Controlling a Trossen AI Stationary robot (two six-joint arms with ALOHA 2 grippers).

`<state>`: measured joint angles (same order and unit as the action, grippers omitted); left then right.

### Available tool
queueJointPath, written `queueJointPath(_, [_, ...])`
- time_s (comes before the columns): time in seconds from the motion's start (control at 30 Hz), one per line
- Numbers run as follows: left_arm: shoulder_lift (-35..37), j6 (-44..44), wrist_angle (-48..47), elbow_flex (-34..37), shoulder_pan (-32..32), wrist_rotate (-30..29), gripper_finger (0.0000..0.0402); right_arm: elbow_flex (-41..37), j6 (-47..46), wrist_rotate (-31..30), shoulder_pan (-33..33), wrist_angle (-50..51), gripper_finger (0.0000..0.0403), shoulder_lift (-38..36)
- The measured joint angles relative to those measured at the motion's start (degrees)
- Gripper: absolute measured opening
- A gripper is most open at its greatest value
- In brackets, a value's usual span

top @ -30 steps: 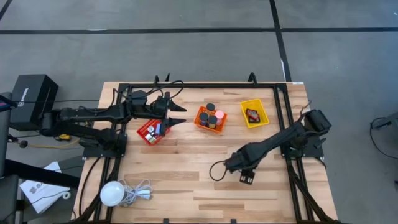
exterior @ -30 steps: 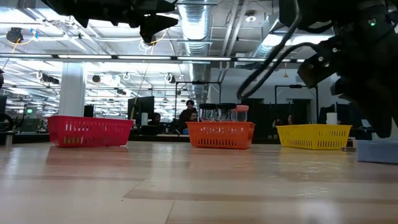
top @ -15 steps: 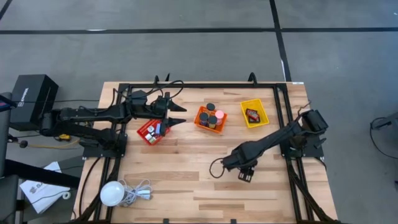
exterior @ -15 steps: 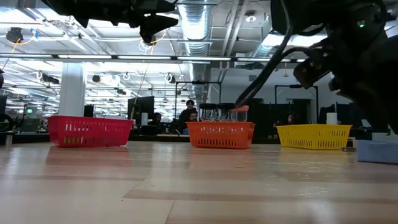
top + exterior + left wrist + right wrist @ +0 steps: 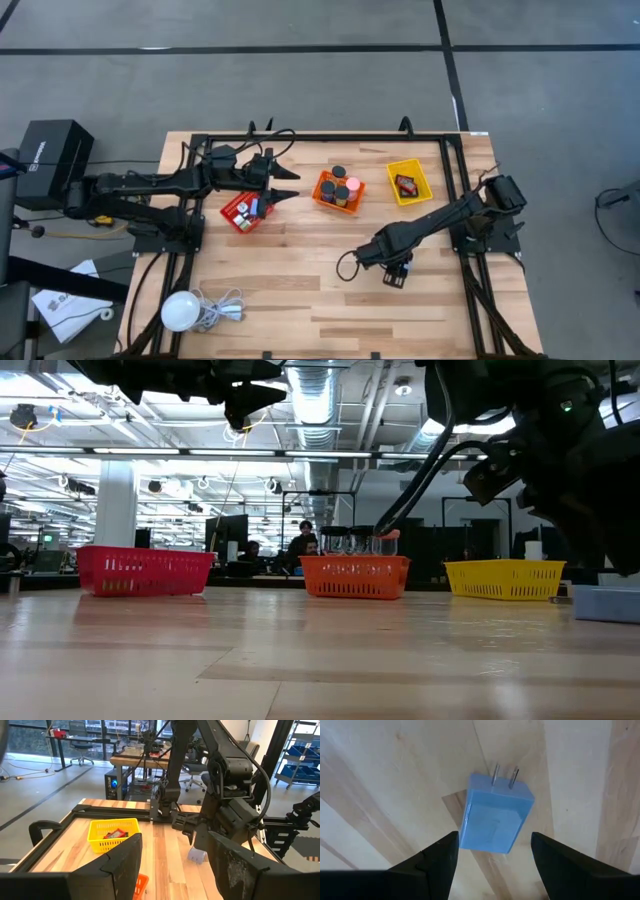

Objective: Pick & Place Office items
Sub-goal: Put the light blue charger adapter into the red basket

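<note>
A blue block (image 5: 495, 822) with two metal prongs lies flat on the wooden table; it also shows in the left wrist view (image 5: 197, 855) and at the low view's right edge (image 5: 607, 603). My right gripper (image 5: 492, 870) hovers over it at the table's near right (image 5: 392, 272), pointing down, open, one finger on either side and clear of it. My left gripper (image 5: 290, 183) is held level and open above the red basket (image 5: 247, 210), holding nothing. Black cylinders and a pink cylinder (image 5: 353, 184) stand in the orange basket (image 5: 338, 191).
The yellow basket (image 5: 410, 183) at the far right holds small red and black pieces. A white globe with a coiled cord (image 5: 182, 310) lies at the near left corner. Bare wood lies between the baskets and the table's near edge.
</note>
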<state>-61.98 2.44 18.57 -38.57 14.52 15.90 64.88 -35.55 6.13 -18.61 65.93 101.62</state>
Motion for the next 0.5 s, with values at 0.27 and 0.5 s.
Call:
queueJointPath(0.27, [0.00, 0.02, 0.09, 0.00, 0.00, 0.00, 0.0214, 0.00, -0.03, 0.00, 1.28, 0.01, 0.0241, 0.00])
queueJointPath(0.5, [0.00, 0.02, 0.40, -0.04, 0.00, 0.00, 0.0214, 0.00, 0.92, 0.01, 1.90, 1.53, 0.0241, 0.00])
